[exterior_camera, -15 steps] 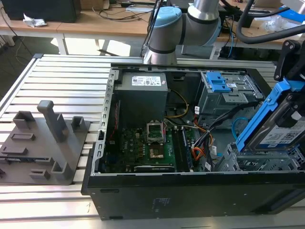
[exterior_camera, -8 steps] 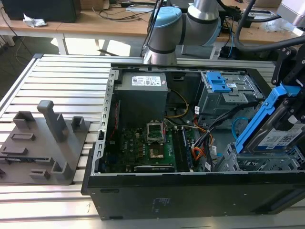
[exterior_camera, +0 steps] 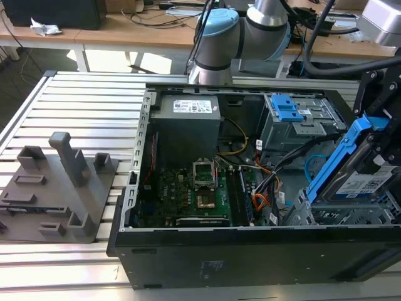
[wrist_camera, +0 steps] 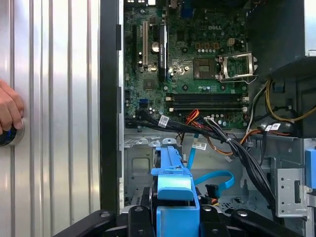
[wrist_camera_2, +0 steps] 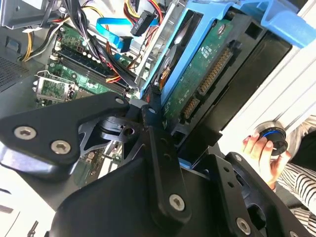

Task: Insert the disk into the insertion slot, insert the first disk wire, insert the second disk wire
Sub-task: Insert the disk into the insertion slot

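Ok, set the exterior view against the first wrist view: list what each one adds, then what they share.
Exterior view: the grey fixture block on the slatted table, the arm's blue-capped joint, and the disk, label showing, tilted above the insertion slot.
First wrist view: a person's hand by a round dark object at the table's edge.
Both: the motherboard, the blue caddy and the looping second disk wire.

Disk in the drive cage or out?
Out. The claw holds the disk tilted above the insertion slot; its lower end is near the cage's top, not slid in.
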`<state>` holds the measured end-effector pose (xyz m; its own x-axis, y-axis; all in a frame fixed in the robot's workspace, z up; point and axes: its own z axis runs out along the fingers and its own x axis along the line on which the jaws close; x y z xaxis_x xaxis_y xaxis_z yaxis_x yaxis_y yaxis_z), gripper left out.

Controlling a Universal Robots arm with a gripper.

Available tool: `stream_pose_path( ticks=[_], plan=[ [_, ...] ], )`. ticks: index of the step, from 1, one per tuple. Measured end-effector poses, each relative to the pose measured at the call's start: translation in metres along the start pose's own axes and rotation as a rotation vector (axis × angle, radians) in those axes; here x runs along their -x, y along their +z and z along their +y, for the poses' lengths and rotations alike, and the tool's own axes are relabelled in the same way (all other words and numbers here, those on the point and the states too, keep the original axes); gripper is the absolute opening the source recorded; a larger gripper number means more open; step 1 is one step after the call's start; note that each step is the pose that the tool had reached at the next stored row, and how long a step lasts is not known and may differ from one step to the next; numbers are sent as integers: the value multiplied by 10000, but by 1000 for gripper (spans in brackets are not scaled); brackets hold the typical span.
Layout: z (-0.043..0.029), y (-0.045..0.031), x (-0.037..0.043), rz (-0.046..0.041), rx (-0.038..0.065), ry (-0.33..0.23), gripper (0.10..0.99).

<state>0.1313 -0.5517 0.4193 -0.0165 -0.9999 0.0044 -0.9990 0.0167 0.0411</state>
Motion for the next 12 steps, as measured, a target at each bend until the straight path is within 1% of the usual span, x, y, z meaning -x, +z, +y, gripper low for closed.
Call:
stream_pose_path(
  ticks=[4, 5, 6, 7, 9, 11, 12],
  plan=[
    [-3, 42, 8, -5, 0, -1, 361],
    [-3, 68, 15, -55, 4, 0, 361],
    [-3, 70, 17, -45, 2, 1, 361],
    [-2, 53, 24, -15, 0, 1, 361],
    [-2, 51, 25, -9, 1, 0, 361],
    [-3, 66, 25, -12, 0, 0, 361],
    [-4, 88, 25, -11, 0, -1, 361]
  ],
)
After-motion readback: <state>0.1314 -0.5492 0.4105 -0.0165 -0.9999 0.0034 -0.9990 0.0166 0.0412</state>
